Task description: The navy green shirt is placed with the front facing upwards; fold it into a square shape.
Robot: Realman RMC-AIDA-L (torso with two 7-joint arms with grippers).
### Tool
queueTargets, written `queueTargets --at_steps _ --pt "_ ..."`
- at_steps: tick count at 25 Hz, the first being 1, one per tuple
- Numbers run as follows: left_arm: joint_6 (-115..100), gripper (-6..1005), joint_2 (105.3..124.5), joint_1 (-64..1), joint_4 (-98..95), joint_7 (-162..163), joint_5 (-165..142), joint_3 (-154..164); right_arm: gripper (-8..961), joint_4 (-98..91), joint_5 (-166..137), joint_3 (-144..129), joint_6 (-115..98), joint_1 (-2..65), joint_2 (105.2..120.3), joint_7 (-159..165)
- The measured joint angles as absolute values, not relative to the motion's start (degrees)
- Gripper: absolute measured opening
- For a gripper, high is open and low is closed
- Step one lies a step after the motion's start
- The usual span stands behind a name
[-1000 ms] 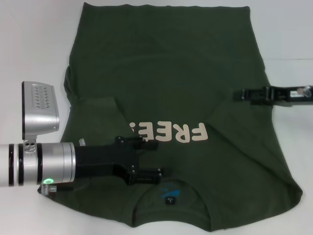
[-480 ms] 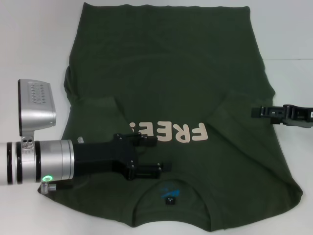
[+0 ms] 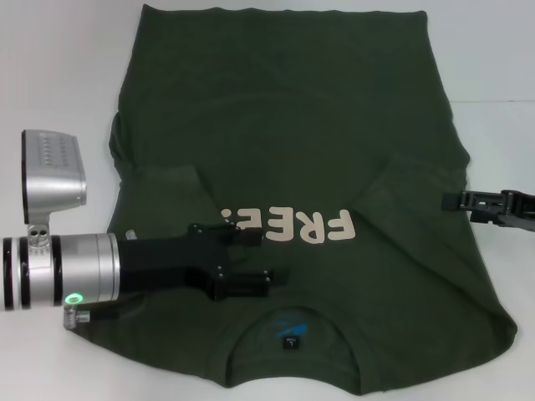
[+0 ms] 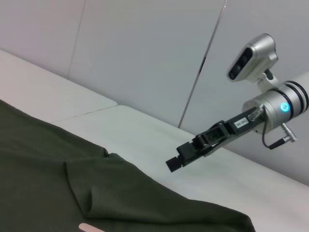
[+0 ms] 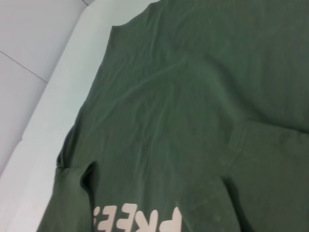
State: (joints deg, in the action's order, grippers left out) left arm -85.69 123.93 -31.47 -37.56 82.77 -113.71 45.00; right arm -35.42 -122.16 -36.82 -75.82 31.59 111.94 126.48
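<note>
the white table (image 3: 58, 67) carries the navy green shirt (image 3: 284, 109), spread front up, hem at the far edge, collar nearest the robot. both short sleeves lie turned inward over the body, so the sides run roughly straight; the near right shoulder corner flares out and is wrinkled. the cream "free" lettering (image 3: 322, 224) reads upside down from the head view and its left end is partly covered by the folded left sleeve.

left gripper (image 3: 259, 259): over the chest, just beside the collar, fingers apart, nothing between them. contact with the cloth cannot be confirmed.

right gripper (image 3: 451, 200): at the shirt's right edge, beside the folded right sleeve, raised off the table in the left wrist view (image 4: 181, 157). its fingers are parted.

small blue neck label (image 3: 290, 324): visible inside the ribbed collar (image 3: 288, 334).

assessment: sleeve folds appear done; the lengthwise fold appears to be next. recommendation: take both shoulder corners level with each other, pinching only the layers meant to travel. smooth the flared right corner first. carry the collar edge toward the hem evenly so the crease lands square. risk: an uneven grasp would skew the fold
</note>
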Motion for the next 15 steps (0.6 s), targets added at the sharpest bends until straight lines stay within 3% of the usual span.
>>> queueTargets --at_steps 11,15 --pt "-86.02 840 123.92 -24.94 -45.49 92.83 -114.22 43.49 932 -33.88 -116.96 -30.89 -81.63 30.27 114.06 112.63" --pt "-86.57 839 123.92 -22.5 -47.66 94.27 -114.52 41.02 932 -32.04 -115.54 -30.97 -82.49 30.3 114.21 109.03"
